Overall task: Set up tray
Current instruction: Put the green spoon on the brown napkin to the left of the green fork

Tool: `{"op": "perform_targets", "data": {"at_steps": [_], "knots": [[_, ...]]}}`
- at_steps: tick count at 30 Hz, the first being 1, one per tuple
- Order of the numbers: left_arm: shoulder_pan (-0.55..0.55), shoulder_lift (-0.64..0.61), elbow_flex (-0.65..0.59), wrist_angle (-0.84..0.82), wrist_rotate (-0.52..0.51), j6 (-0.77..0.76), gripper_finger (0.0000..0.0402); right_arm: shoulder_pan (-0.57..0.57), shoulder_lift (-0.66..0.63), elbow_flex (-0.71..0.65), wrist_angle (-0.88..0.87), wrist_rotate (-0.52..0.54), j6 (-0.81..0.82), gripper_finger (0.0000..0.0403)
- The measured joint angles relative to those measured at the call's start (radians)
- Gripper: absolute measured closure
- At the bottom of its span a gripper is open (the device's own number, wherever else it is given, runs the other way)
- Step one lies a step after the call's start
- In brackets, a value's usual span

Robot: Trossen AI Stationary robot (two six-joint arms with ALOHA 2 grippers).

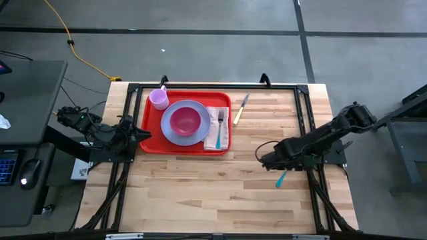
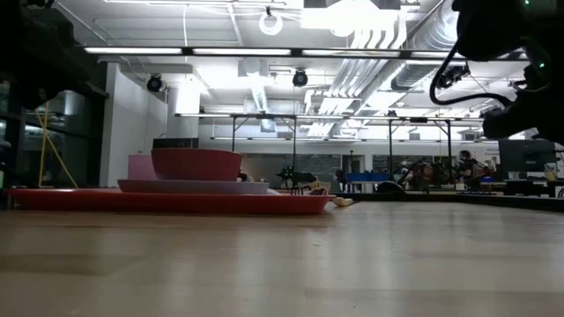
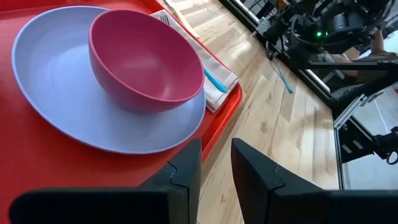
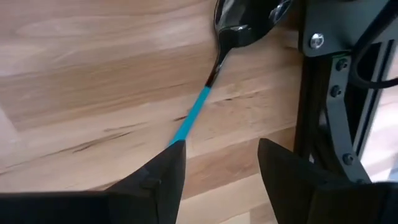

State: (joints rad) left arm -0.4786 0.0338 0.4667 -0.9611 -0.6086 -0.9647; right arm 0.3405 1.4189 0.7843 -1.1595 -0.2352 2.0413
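The red tray point(image 1: 150, 143) lies at the table's far left. It carries a lavender plate point(image 1: 175, 135) with a pink bowl point(image 1: 185, 121), a pink cup point(image 1: 159, 99) and a white napkin with a fork point(image 1: 219, 127). A knife point(image 1: 240, 109) lies on the wood to the right of the tray. A spoon with a blue handle point(image 4: 193, 115) lies near the right frame rail. My right gripper point(image 4: 221, 149) hangs open above the spoon's handle end, fingers pointing steeply down. My left gripper point(image 3: 216, 171) stands open, with a narrow gap, over the tray's near left corner.
Black frame rails point(image 1: 303, 107) run along the table's edges, and one stands right beside the spoon point(image 4: 329, 93). Bare wood point(image 1: 200, 193) spreads across the table's near half. A desk with a keyboard and a mouse point(image 1: 30, 170) stands off the table's left side.
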Motion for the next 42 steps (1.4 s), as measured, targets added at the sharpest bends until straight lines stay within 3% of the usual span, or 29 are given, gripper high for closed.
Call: {"op": "perform_targets", "data": {"at_steps": [15,31,42], "knots": [[0.0,0.0,0.0,-0.001,0.0,-0.002,0.0284,-0.067,-0.118,-0.228,0.229,0.039,0.003,0.0222],[0.0,0.0,0.001,-0.009,-0.004,-0.009,0.0284,-0.099,-0.108,-0.274,0.258,0.041,0.001,0.0223],[0.0,0.0,0.001,-0.01,-0.004,-0.009,0.0284,-0.126,-0.06,-0.274,0.333,0.027,-0.003,0.0283]]}}
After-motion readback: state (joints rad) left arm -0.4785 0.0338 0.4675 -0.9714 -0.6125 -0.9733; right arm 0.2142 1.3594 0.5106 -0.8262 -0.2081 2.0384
